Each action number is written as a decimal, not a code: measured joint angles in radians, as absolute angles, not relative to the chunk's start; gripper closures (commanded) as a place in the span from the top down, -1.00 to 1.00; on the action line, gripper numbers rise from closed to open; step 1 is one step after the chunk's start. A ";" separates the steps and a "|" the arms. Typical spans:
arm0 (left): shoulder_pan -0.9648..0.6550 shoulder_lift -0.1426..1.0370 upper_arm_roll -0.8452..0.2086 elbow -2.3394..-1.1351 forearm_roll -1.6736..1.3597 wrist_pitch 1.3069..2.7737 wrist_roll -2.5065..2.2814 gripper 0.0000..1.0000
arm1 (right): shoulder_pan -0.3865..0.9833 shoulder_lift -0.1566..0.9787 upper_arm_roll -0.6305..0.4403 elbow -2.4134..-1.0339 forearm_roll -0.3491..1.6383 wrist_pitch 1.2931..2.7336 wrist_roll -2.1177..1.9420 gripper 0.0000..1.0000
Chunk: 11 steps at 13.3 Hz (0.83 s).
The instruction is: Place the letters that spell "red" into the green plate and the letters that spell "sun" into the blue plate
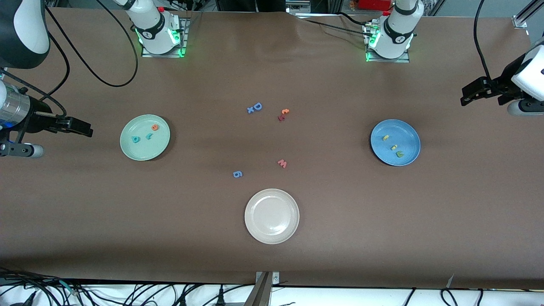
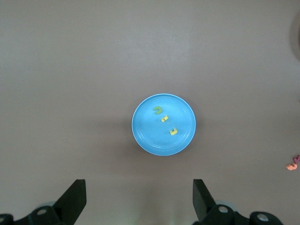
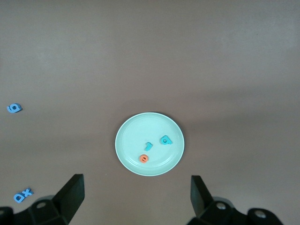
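Note:
The green plate [image 1: 144, 151] [image 3: 131, 140] lies toward the right arm's end of the table and holds the letters that spell "red": a teal "r" [image 1: 149, 136] [image 3: 148, 146], an orange "e" [image 1: 154, 127] [image 3: 144, 158] and a teal "d" [image 1: 135, 139] [image 3: 165, 139]. In the blue plate [image 1: 409, 136] [image 2: 150, 133], toward the left arm's end, lie the letters that spell "sun": an olive "s" and two yellow pieces. My right gripper [image 1: 86, 127] [image 3: 137, 194] hangs open and empty over bare table beside the green plate. My left gripper [image 1: 466, 97] [image 2: 139, 197] hangs open and empty over bare table beside the blue plate.
A cream-white plate [image 1: 272, 231] sits mid-table, nearest the front camera. Loose letters lie in the middle: a blue "D" with an "x" [image 1: 255, 107], an orange and a dark red letter [image 1: 283, 114], a pink "w" [image 1: 282, 163] and a blue "6" [image 1: 238, 174].

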<state>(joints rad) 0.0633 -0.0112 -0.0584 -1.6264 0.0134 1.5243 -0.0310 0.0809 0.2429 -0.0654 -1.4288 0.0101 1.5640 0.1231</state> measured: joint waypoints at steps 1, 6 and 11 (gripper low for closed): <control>0.063 -0.011 -0.058 -1.626 0.013 1.523 -0.031 1.00 | 0.081 0.243 -0.066 -1.429 0.010 1.564 0.123 1.00; 0.064 -0.005 -0.054 -1.626 0.013 1.521 -0.031 1.00 | 0.078 0.243 -0.067 -1.429 0.010 1.562 0.123 1.00; 0.063 0.000 -0.055 -1.626 -0.004 1.501 -0.031 1.00 | 0.078 0.243 -0.067 -1.429 0.010 1.562 0.123 1.00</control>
<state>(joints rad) 0.0633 -0.0002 -0.0554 -1.6264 -0.0045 1.5006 -0.0306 0.0781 0.2432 -0.0668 -1.4288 0.0101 1.5625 0.1234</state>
